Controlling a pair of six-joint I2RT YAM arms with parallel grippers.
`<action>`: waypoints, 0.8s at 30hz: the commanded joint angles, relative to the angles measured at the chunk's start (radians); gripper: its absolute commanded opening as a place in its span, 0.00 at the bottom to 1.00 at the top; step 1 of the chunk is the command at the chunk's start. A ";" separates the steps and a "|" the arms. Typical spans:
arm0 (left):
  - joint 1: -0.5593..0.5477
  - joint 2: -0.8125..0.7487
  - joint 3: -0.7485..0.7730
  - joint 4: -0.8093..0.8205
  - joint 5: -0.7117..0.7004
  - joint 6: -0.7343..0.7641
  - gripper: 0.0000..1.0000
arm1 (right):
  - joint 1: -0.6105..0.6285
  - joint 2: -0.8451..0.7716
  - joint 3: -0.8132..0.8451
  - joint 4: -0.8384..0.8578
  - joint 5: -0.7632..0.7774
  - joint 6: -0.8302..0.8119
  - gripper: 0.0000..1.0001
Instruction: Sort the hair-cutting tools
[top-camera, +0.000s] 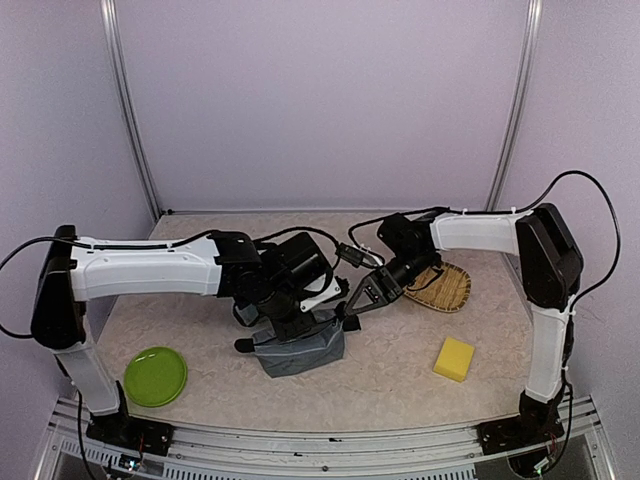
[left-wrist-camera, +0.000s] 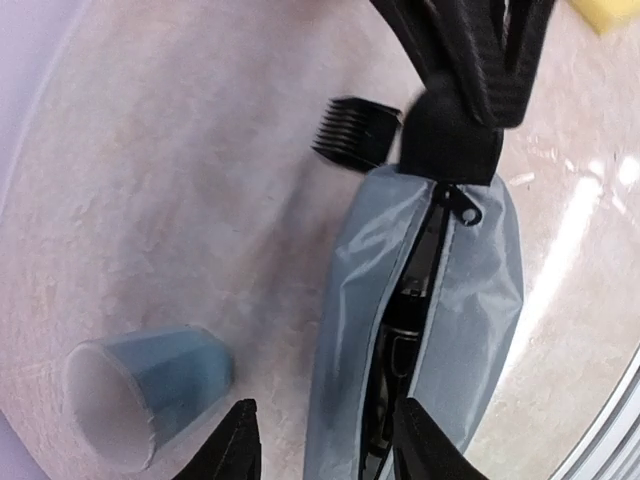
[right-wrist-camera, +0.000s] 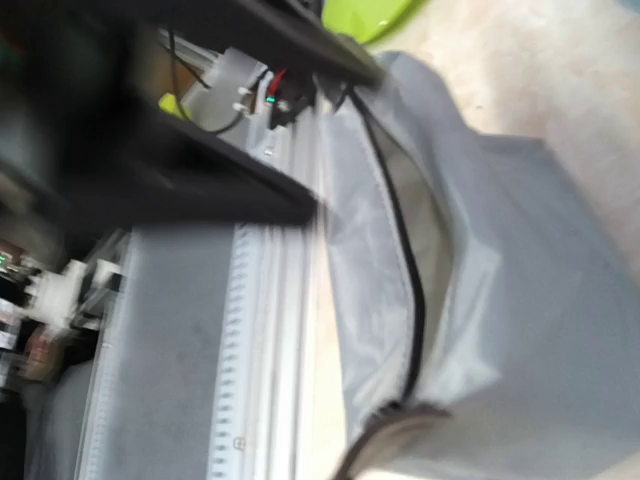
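Left gripper (left-wrist-camera: 325, 455), jaws apart, hangs over the open pouch (left-wrist-camera: 470, 330), dark tools (left-wrist-camera: 398, 350) inside along its 12-to-6 slit; the block (left-wrist-camera: 355, 130) lies outside at 12 o'clock, beside the right gripper (left-wrist-camera: 450, 140) pinching the pouch.

Green plate (top-camera: 155, 376) near left on tabletop (top-camera: 390, 385), yellow sponge (top-camera: 454, 359) near right, wicker tray (top-camera: 448, 290) behind it, grey pouch (top-camera: 300, 354) at centre, light-blue cup (left-wrist-camera: 150, 395) upright beside it.

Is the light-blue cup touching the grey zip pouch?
Apart. The left wrist view shows bare table between the light-blue cup, standing upright, and the grey zip pouch.
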 joint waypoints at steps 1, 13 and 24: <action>0.019 -0.216 -0.058 0.003 -0.113 -0.241 0.45 | -0.018 -0.085 0.002 -0.024 0.093 -0.069 0.15; 0.092 -0.611 -0.468 0.108 0.084 -0.787 0.52 | -0.019 -0.143 -0.023 -0.026 0.368 -0.116 0.38; 0.206 -0.519 -0.583 0.229 0.238 -0.785 0.55 | -0.013 0.012 0.146 -0.150 0.310 -0.113 0.56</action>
